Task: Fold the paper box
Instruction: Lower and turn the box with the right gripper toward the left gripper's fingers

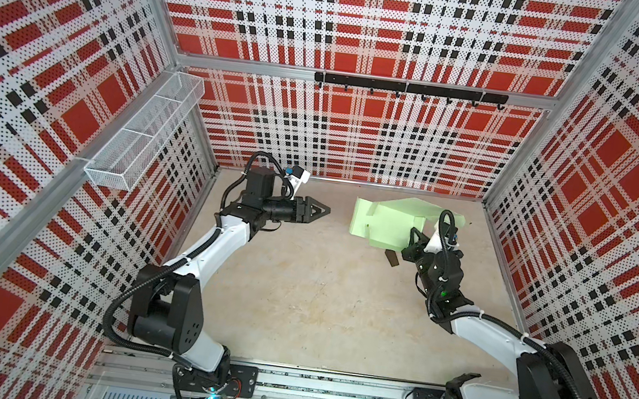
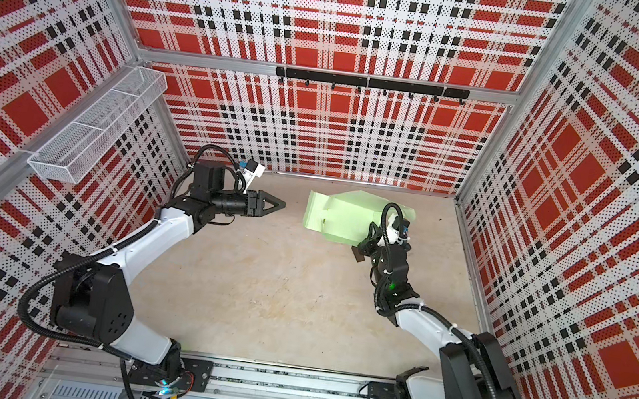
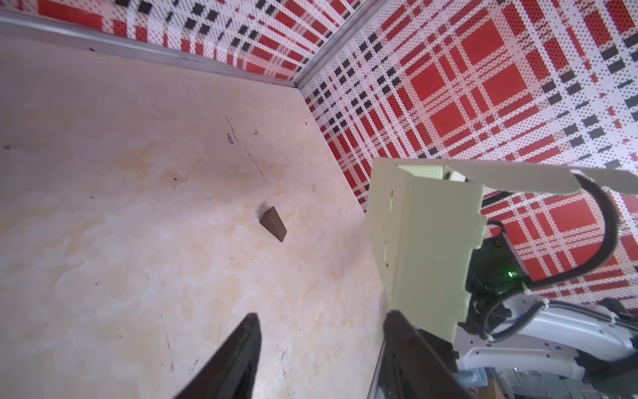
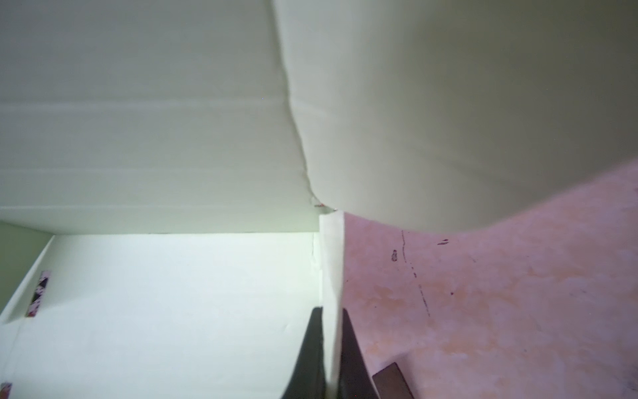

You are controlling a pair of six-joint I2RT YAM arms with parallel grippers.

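The paper box (image 1: pixel 386 222) (image 2: pixel 343 216) is pale mint-green cardboard, partly folded, and it is held tilted above the table at the back right. My right gripper (image 1: pixel 413 238) (image 2: pixel 371 232) grips its near right edge from below. In the right wrist view the right gripper (image 4: pixel 331 311) is shut on a thin upright wall of the paper box (image 4: pixel 172 311). My left gripper (image 1: pixel 324 211) (image 3: pixel 324 315) hovers to the left of the box, apart from it, open with nothing between its fingers. In the left wrist view the paper box (image 3: pixel 428 241) stands just beyond one finger.
A small dark brown wedge scrap (image 1: pixel 392 257) (image 3: pixel 273 224) lies on the table below the box, next to the right gripper. A wire basket (image 1: pixel 141 135) hangs on the left wall. A black hook rail (image 1: pixel 410 88) runs along the back wall.
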